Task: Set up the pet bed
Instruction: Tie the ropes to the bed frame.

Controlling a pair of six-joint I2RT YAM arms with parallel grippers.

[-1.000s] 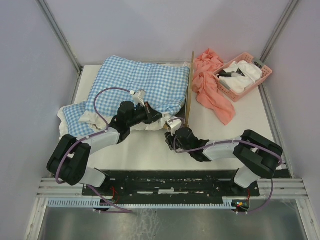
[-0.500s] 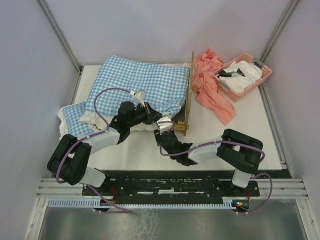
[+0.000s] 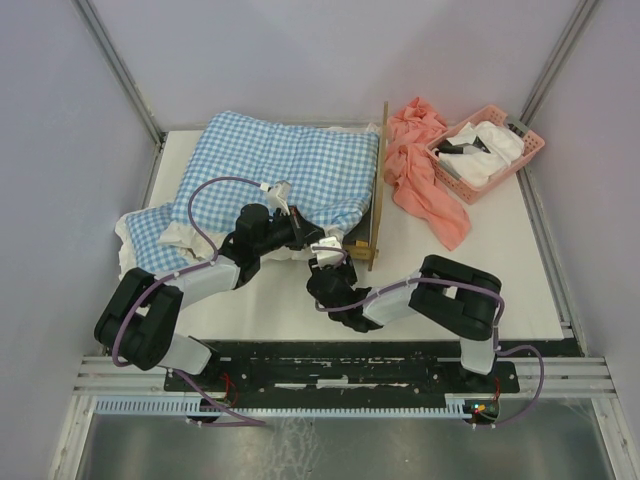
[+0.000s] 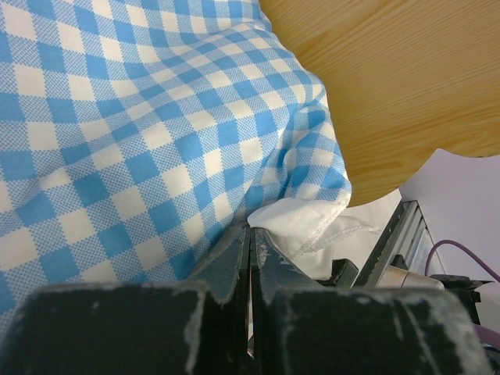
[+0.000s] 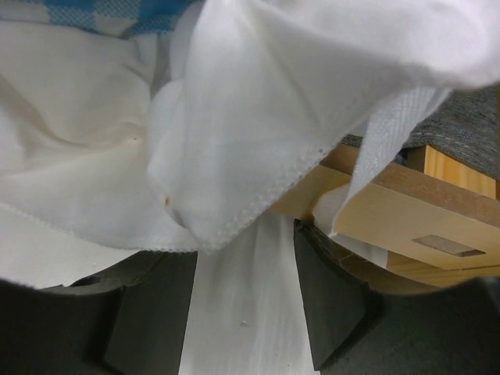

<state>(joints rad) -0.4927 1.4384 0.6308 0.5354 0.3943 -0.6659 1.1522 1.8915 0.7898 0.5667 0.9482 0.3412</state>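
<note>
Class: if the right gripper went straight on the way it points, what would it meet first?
Probably the cushion's white frill, hanging just ahead of its open fingers; the wooden pet bed lies beyond.

We see a blue-and-white checked cushion (image 3: 290,165) with a plain white frill (image 5: 234,156) at eleven o'clock on the white table (image 3: 337,331). The pet bed (image 4: 391,86) beside it is light honey wood with a grey woven base (image 5: 469,129). At one o'clock the cloth (image 3: 425,175) is plain salmon pink, and at two o'clock the basket (image 3: 533,150) is a paler pink lattice.
</note>
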